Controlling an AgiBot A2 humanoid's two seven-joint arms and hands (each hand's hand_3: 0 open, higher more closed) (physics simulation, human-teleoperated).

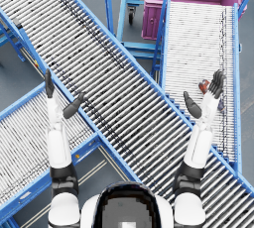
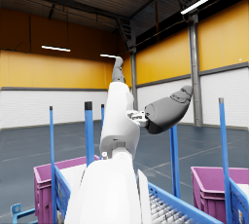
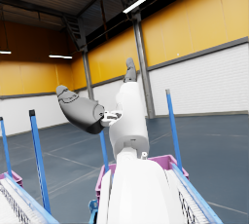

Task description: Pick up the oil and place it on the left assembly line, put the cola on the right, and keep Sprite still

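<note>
- Presently, left hand [image 1: 56, 102] spread wide, thumb apart, grasping nothing.
- Right hand [image 1: 208, 102] likewise released, empty.
- Cola [image 1: 203, 86] on roller line [image 1: 193, 38], just beside right fingertips [image 1: 217, 78], partly hidden; axis indeterminable.

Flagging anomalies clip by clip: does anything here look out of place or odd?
Nothing damaged or spilled. A small red item sits on the right conveyor, partly hidden behind the raised right robot hand; too small to identify. The left robot hand is raised too; both hold nothing.
</note>
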